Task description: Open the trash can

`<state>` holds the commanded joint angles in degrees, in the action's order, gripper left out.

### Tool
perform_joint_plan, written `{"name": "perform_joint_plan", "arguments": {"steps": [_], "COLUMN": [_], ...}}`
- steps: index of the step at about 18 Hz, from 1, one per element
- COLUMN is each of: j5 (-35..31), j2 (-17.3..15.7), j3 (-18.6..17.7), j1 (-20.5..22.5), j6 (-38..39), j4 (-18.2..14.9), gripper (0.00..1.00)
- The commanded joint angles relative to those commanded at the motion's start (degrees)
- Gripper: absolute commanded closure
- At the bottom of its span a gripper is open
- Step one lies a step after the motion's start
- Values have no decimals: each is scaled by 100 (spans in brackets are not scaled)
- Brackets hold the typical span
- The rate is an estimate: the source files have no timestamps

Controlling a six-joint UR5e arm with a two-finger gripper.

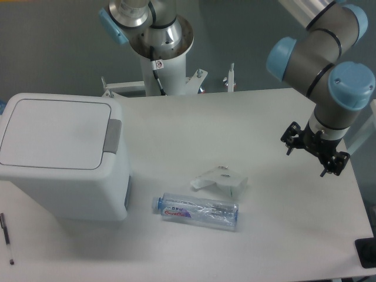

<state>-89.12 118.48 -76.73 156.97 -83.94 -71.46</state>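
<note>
fixed cam: arm bends in from top right, wrist angled down over the worktop's (264,117) right edge. gripper (315,148) hangs there holding nothing; fingers are spread. trash can (61,158) sits at left edge, lid flat down, well apart from gripper. plastic bottle (197,210) lies near front edge, white bracket (220,181) just behind it.

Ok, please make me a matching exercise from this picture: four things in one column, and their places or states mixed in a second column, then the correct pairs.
Things:
1. trash can
2. plastic bottle
3. pen
4. gripper

Places or states:
A. lying on its side, near the table's middle
B. in the air, over the table's right side
C. standing at the left, lid closed
D. lying by the table's front left edge

Pairs: 1-C, 2-A, 3-D, 4-B
</note>
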Motion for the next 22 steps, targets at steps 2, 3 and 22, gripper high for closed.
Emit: {"name": "perform_joint_plan", "arguments": {"steps": [2,3,22], "j5": [0,0,96], "j2": [0,0,-158], "j3": [-9,-9,-588], "j1": [-9,-9,-18], "j6": [0,0,509], "j4": [9,0,694], "gripper": [0,0,0]}}
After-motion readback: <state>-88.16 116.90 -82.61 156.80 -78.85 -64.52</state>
